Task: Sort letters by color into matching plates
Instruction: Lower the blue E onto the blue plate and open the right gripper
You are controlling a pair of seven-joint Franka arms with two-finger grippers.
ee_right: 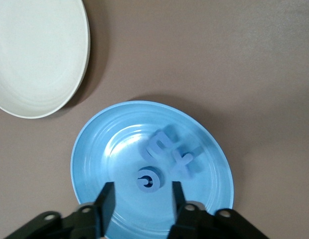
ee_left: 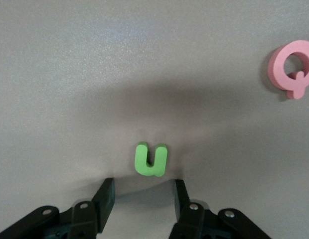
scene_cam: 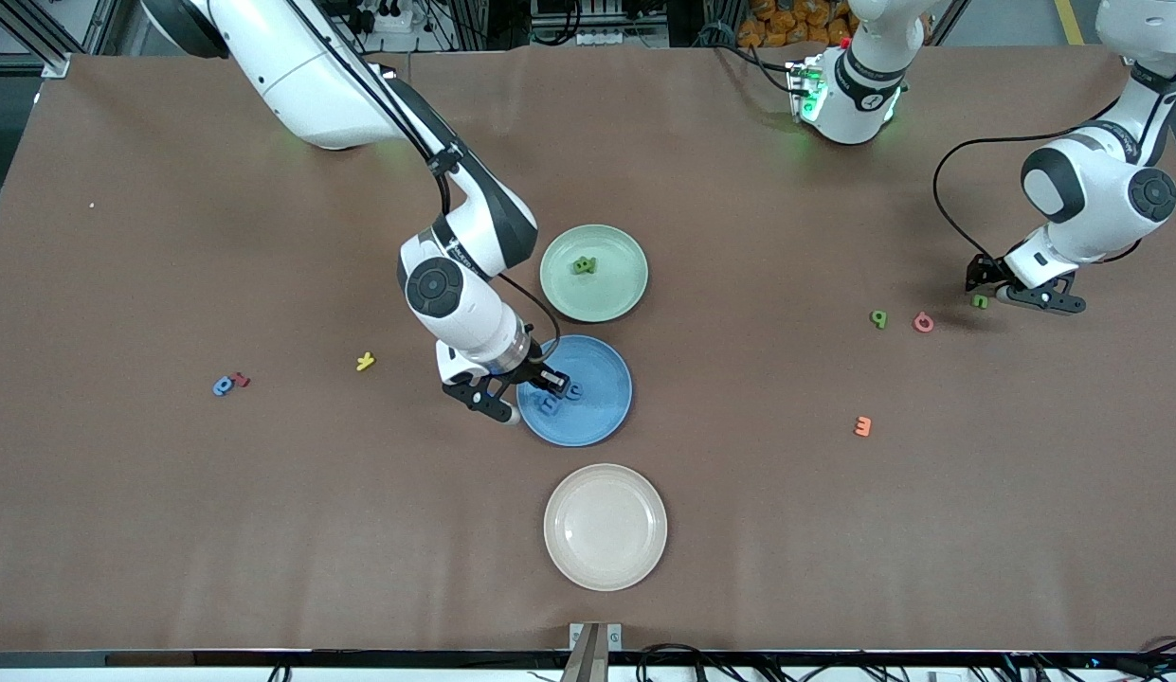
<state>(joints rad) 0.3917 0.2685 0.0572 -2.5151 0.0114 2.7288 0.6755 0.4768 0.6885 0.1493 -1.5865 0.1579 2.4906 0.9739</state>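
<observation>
My right gripper [scene_cam: 523,390] hangs open low over the blue plate [scene_cam: 602,365], at the edge toward the right arm's end. In the right wrist view three blue letters lie in that plate [ee_right: 104,159], and one round letter [ee_right: 148,179] sits just ahead of the open gripper [ee_right: 142,196]. The green plate [scene_cam: 608,294] holds a green letter [scene_cam: 584,265]. At the left arm's end of the table, my left gripper [scene_cam: 991,289] is open and low beside a green letter [scene_cam: 980,301]. That green "u" [ee_left: 151,160] lies just past the gripper [ee_left: 143,194], outside the jaws.
A beige plate [scene_cam: 605,527] lies nearer the front camera than the blue plate. Another green letter [scene_cam: 878,318], a pink one [scene_cam: 923,322] and an orange one [scene_cam: 863,426] lie on the cloth. Yellow [scene_cam: 365,361], blue [scene_cam: 223,385] and red [scene_cam: 241,380] letters lie toward the right arm's end.
</observation>
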